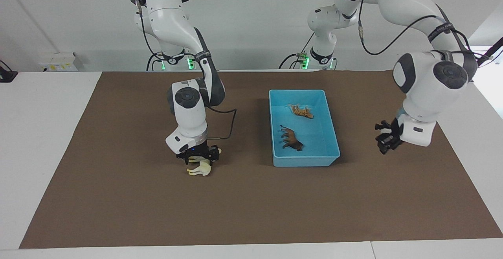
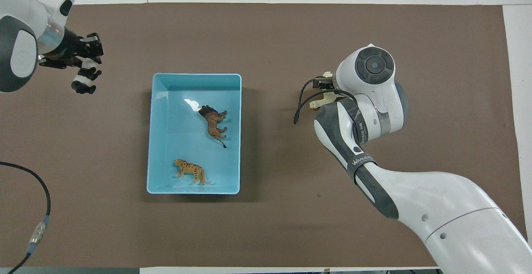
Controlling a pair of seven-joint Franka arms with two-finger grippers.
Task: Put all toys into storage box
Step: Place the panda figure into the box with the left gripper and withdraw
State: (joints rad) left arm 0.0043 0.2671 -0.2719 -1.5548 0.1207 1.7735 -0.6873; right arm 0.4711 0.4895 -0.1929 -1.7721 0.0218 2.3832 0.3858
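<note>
The light blue storage box [image 1: 305, 160] [image 2: 195, 78] sits mid-mat with two toys in it: an orange striped cat [image 1: 301, 111] [image 2: 192, 171] and a dark brown lion [image 1: 291, 138] [image 2: 214, 122]. Held up over the mat, between the box and the left arm's end of the table, is my left gripper [image 1: 385, 138] [image 2: 88, 60]. It is shut on the black-and-white panda [image 2: 83, 82]. My right gripper [image 1: 200, 157] is low over the cream animal [image 1: 200, 168] [image 2: 322, 102], which lies on its side on the mat. Its fingers are open on either side of the animal's back. In the overhead view the right wrist hides most of both.
A brown mat [image 1: 251, 212] covers the table, with white table surface around its edges. The right arm's cable [image 1: 232, 123] loops beside its wrist. The left arm's own cable hangs in the air at its end of the table.
</note>
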